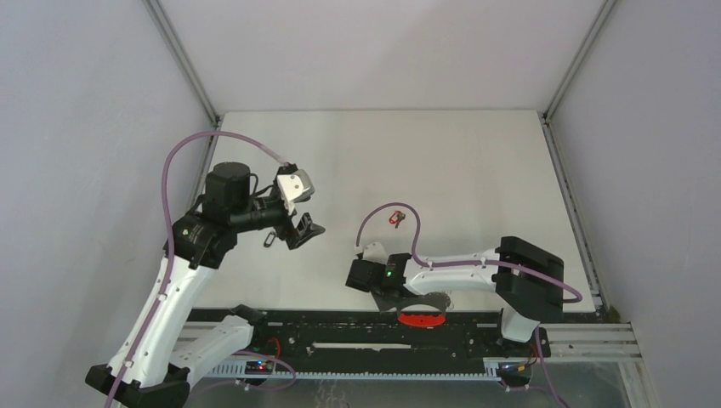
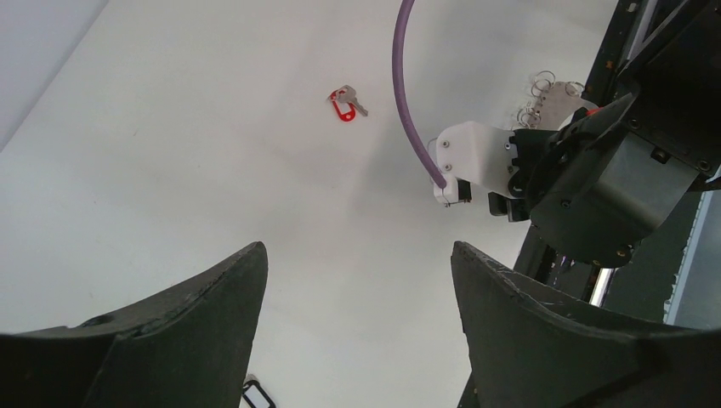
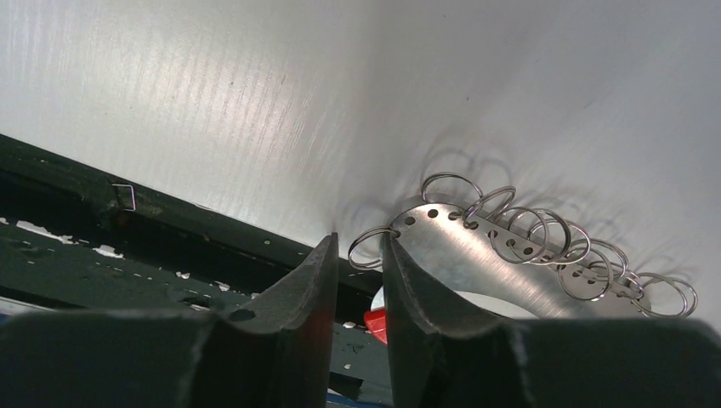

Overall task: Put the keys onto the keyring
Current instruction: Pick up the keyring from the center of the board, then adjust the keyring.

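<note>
Keys (image 1: 394, 218) lie mid-counter (image 1: 476, 161) in the top view, well apart from both arms. Left wrist: left jaws wide apart, holding nothing; red tag (image 2: 343, 111) lies well beyond them. Right wrist: right jaws nearly together at a keyring (image 3: 371, 247) on a curved metal plate (image 3: 459, 255); cannot tell whether it is pinched.

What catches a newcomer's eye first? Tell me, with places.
A small red key tag with a silvery key lies alone in the middle of the white table. At the near edge sits a curved metal plate strung with split rings, the right gripper with fingers almost closed at its end. The left gripper hangs wide open above.
</note>
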Robot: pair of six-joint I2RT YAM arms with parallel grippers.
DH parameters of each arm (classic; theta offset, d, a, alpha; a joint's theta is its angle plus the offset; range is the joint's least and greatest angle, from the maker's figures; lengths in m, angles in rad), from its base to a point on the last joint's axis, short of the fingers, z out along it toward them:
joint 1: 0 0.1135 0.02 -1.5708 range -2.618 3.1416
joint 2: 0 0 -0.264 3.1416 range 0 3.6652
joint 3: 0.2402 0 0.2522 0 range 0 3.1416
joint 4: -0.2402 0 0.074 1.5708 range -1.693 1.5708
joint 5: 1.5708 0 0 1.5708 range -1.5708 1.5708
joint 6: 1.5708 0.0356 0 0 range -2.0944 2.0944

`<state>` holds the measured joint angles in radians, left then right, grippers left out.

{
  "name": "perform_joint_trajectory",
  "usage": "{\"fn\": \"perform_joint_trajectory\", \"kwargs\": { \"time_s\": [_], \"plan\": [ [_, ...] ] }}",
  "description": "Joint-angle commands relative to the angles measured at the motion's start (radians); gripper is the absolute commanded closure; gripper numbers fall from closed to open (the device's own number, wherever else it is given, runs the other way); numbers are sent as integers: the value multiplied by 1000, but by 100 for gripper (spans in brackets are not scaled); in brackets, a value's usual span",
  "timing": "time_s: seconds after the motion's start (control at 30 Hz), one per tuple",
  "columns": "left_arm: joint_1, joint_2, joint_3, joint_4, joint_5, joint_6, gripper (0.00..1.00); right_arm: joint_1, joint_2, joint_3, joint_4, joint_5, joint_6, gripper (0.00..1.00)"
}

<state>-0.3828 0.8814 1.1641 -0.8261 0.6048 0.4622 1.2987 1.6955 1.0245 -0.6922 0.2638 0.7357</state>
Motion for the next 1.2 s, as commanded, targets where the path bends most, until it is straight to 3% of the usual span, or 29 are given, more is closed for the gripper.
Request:
{"fn": "perform_joint_trajectory", "kwargs": {
  "time_s": [0.0,0.17,0.3,0.5,0.77,0.93,1.17],
  "plan": [
    [5,-13,30,-1,-3,21,16,13,1,31,0,47,33,68],
    [5,-13,41,3,-7,19,15,12,3,30,-4,50,40,81],
    [5,-18,32,2,-8,15,16,11,-10,31,-4,53,38,100],
    [5,-37,-8,-13,9,48,16,-5,-150,31,82,7,-60,100],
    [0,-142,-167,-41,141,229,16,-154,-376,-8,307,-397,-194,100],
    [-96,-182,-249,-39,169,320,17,-210,-442,-65,460,-621,-212,100],
    [-214,-193,-334,44,150,320,17,-237,-444,-80,546,-745,-231,100]
  ]
}}
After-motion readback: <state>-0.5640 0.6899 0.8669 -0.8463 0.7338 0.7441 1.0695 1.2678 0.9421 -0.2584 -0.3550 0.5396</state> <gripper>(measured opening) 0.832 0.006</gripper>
